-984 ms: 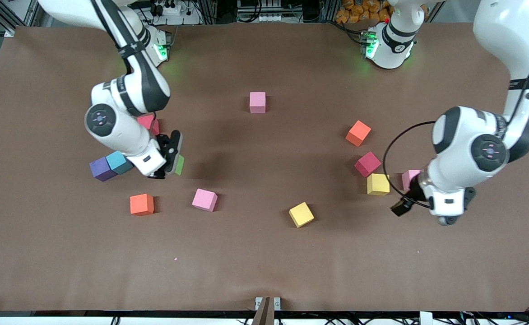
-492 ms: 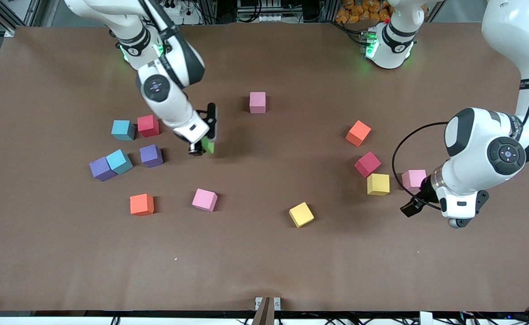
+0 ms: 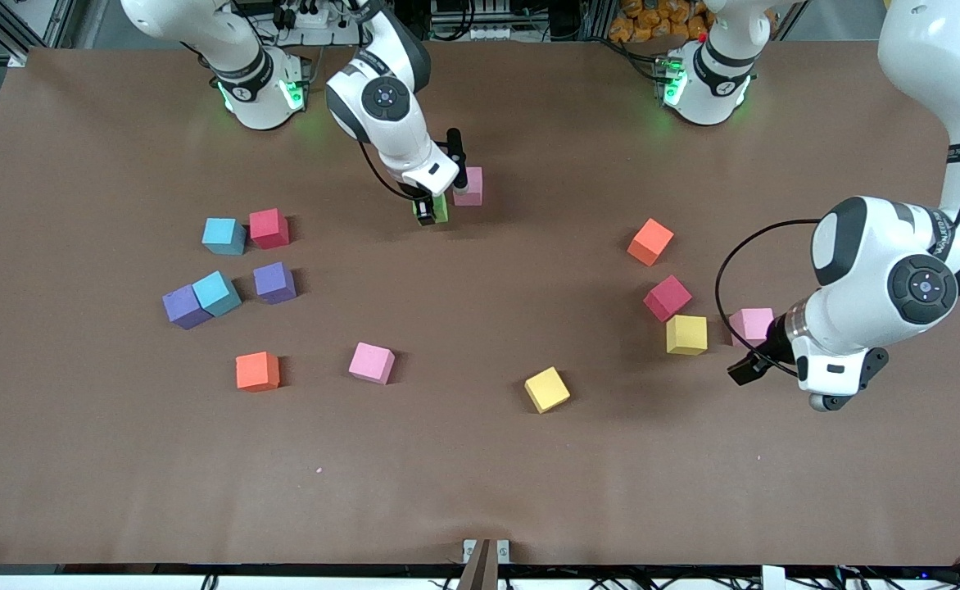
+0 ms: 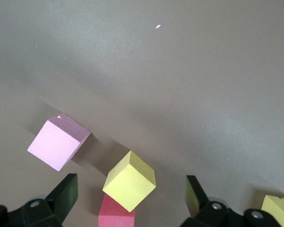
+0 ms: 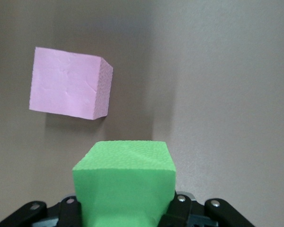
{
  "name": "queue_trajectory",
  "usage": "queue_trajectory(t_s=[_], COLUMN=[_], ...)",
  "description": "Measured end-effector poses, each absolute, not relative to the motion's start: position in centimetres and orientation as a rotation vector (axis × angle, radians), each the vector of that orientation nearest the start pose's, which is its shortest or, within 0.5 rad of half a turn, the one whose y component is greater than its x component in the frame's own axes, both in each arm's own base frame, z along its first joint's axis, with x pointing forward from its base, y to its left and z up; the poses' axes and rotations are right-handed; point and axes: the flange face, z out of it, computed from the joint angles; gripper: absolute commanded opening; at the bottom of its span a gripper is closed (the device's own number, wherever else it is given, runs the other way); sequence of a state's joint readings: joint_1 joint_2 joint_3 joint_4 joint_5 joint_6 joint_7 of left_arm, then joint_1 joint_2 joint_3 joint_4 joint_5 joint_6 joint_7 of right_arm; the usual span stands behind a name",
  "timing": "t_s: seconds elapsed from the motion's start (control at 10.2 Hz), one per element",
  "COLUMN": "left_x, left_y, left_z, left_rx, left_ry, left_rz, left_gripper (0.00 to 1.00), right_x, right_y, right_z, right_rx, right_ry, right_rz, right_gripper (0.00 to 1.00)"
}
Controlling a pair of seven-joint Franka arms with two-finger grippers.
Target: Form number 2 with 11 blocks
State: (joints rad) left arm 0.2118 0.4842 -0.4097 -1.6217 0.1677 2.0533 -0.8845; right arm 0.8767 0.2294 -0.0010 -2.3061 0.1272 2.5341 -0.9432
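Note:
My right gripper is shut on the green cube, low over the table beside a pink cube. The right wrist view shows the green cube in the jaws and the pink cube close by. My left gripper is open and empty over the table near a pink cube and a yellow cube. Its wrist view shows that yellow cube, a red cube and the pink one. No digit shape shows.
Loose cubes: orange, red, yellow, pink, orange, purple, purple, red. Two light blue cubes lie among them toward the right arm's end.
My right gripper has carried the green cube from beside the purple and blue cubes to the pink cube nearer the robots' bases. My left arm has shifted slightly.

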Motion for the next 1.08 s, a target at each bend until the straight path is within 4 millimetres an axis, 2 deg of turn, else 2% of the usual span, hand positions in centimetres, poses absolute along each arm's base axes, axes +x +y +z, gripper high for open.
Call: queue_trajectory(t_s=[0.39, 0.79, 0.89, 1.08], left_x=[66.5, 66.3, 66.3, 66.2], left_y=[-10.9, -11.8, -11.9, -12.0], left_z=[36.0, 35.3, 34.7, 32.1], left_rx=[-3.019, -3.03, -3.044, -3.087], left_ry=[-0.964, -0.922, -0.866, -0.683], left_rz=[0.059, 0.077, 0.095, 0.162], left_gripper=[1.0, 1.0, 1.0, 1.0], right_x=[33.4, 30.7, 30.4, 30.2], right_y=[39.3, 40.5, 40.8, 40.6], right_z=[22.5, 21.3, 21.3, 20.8], right_rx=[2.123, 2.108, 2.117, 2.12], right_ry=[2.408, 2.416, 2.407, 2.402], right_rz=[-0.075, -0.112, -0.097, -0.091], right_gripper=[0.28, 0.28, 0.29, 0.29])
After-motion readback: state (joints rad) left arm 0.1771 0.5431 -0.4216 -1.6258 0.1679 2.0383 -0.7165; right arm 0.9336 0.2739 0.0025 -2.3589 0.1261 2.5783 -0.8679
